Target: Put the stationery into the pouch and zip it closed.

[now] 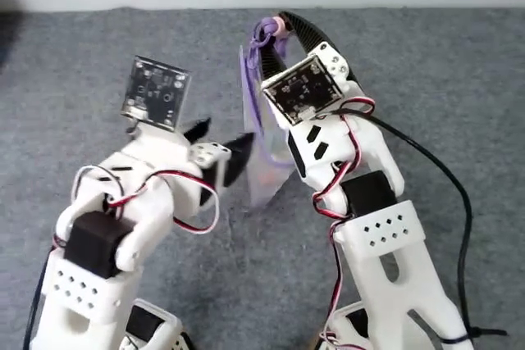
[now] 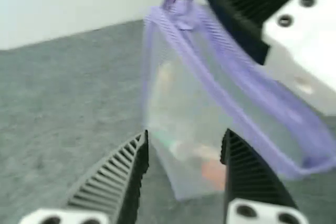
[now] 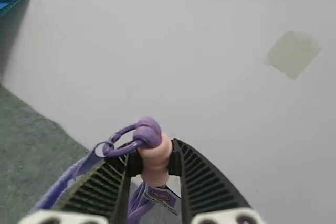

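Grey carpet (image 1: 459, 71) backs the pouch (image 2: 210, 114), contents (image 2: 210, 170) blurred; right gripper (image 3: 151, 153) pinches its pull (image 3: 155, 167), left gripper (image 2: 186, 135) wide.

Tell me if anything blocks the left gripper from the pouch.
Nothing visible does. The pouch hangs from the right gripper, which is shut on its zip pull. The left gripper is open right at the pouch's lower end, with only air between them.

Right tool (image 1: 279, 25) pinches the zipper pull (image 1: 264, 33) of the hanging pouch (image 1: 267, 165).
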`<action>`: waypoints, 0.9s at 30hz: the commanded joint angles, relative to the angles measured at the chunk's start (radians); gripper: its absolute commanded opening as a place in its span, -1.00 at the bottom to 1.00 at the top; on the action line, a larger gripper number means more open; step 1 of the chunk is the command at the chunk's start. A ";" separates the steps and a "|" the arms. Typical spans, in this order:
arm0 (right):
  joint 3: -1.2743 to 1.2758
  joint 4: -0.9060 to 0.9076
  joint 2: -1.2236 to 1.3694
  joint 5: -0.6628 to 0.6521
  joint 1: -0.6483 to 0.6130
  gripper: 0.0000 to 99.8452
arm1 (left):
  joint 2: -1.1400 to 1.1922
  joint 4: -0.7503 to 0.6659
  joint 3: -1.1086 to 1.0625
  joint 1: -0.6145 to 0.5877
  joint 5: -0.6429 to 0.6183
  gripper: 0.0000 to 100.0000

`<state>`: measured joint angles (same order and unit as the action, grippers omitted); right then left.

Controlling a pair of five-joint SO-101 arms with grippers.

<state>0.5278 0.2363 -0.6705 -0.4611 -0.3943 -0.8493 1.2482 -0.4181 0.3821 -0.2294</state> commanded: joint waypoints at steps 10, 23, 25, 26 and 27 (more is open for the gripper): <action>-0.107 0.446 -0.245 -0.002 -0.021 -0.99 | 0.009 -0.069 0.008 0.044 -0.095 -0.57; -0.097 0.730 -0.372 0.078 -0.016 -0.99 | -0.002 0.071 0.041 0.044 -0.091 -0.56; -0.071 0.728 -0.383 0.084 -0.016 -0.99 | -0.002 0.129 0.088 0.044 -0.091 -0.56; -0.057 0.727 -0.390 0.083 -0.016 -0.99 | -0.002 0.149 0.108 0.041 -0.089 -0.56; -0.038 0.723 -0.403 0.075 -0.018 -0.99 | -0.002 0.167 0.125 0.041 -0.087 -0.56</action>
<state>0.4803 0.9559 -1.0464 -0.3982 -0.4066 -0.8431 1.3633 -0.3751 0.4219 -0.3138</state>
